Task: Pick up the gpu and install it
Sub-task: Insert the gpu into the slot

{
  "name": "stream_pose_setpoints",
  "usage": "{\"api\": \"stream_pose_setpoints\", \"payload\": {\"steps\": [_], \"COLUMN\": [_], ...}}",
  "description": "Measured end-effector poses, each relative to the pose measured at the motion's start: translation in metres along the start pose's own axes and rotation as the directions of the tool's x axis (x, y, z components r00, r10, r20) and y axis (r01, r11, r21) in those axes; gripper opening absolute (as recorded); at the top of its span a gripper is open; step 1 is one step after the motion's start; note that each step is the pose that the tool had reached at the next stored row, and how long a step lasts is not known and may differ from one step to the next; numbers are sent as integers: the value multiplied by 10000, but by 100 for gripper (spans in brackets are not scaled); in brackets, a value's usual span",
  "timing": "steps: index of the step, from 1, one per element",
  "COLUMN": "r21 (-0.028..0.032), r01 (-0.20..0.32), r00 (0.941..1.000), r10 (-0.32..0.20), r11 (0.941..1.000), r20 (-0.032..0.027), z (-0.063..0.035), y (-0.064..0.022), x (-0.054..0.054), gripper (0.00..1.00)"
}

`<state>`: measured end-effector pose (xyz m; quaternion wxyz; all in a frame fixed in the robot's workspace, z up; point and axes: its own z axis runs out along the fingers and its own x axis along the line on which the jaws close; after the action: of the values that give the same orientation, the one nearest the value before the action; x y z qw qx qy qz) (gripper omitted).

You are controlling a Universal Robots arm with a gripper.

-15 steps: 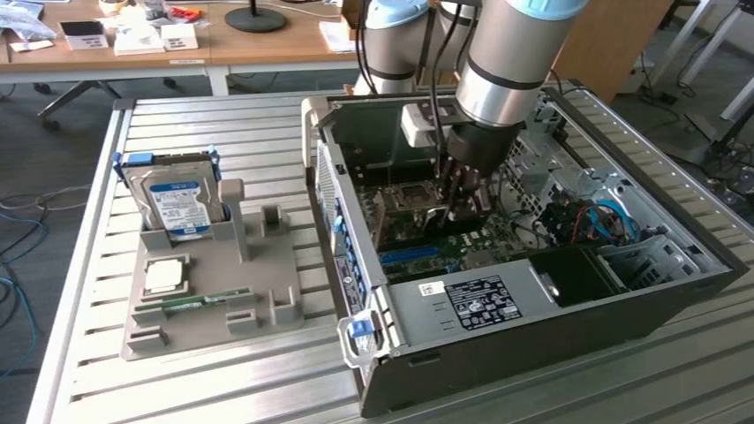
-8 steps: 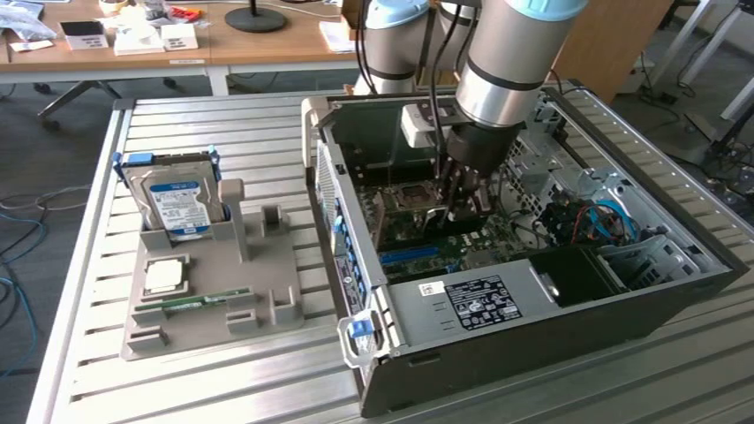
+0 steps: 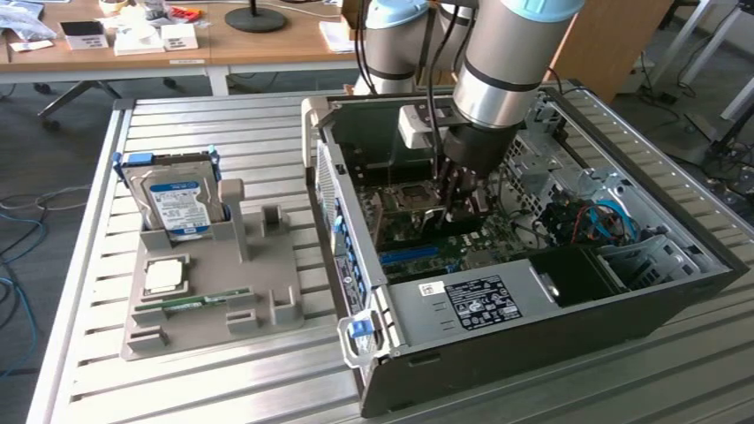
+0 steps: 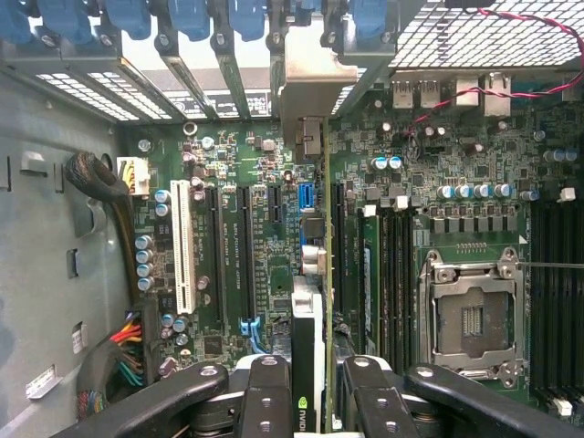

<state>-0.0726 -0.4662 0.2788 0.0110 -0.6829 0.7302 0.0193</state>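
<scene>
The graphics card [image 4: 306,365] is black along its edge with a small green logo, and its bracket [image 4: 315,91] is dull silver. The jaws are black. The motherboard [image 4: 265,182] is dark green, with one white slot [image 4: 185,246], a bright blue connector [image 4: 307,196] and black slots. The clips [image 4: 182,14] are blue. The hard drive [image 3: 177,208] is silver with a blue-and-white label, the holder [image 3: 224,309] plain grey, the surface [image 3: 177,124] ribbed silver.

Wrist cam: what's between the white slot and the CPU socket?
In the wrist view, the gpu stands edge-on between the white slot and the CPU socket, held by the claw, with black slots either side.
</scene>
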Motion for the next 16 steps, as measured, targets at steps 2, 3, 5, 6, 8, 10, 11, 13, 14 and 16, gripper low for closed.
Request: {"api": "stream_pose_setpoints", "payload": {"steps": [2, 3, 5, 6, 8, 10, 11, 13, 14, 16], "r21": [0, 0, 0, 0, 0, 0, 0, 0, 0, 0], "r01": [-2, -2, 1, 0, 1, -1, -1, 0, 0, 0], "r00": [10000, 10000, 10000, 10000, 10000, 10000, 10000, 10000, 10000, 10000], "r10": [2, 2, -1, 0, -1, 1, 1, 0, 0, 0], "r11": [10000, 10000, 10000, 10000, 10000, 10000, 10000, 10000, 10000, 10000], "r20": [0, 0, 0, -1, 0, 1, 1, 0, 0, -1], "z": [1, 2, 2, 1, 1, 2, 3, 2, 2, 2], "y": [6, 8, 8, 8, 9, 15, 15, 15, 15, 15], "x": [0, 0, 0, 1, 1, 1, 1, 1, 1, 1], "gripper": [27, 27, 27, 27, 27, 27, 27, 27, 27, 27]}}
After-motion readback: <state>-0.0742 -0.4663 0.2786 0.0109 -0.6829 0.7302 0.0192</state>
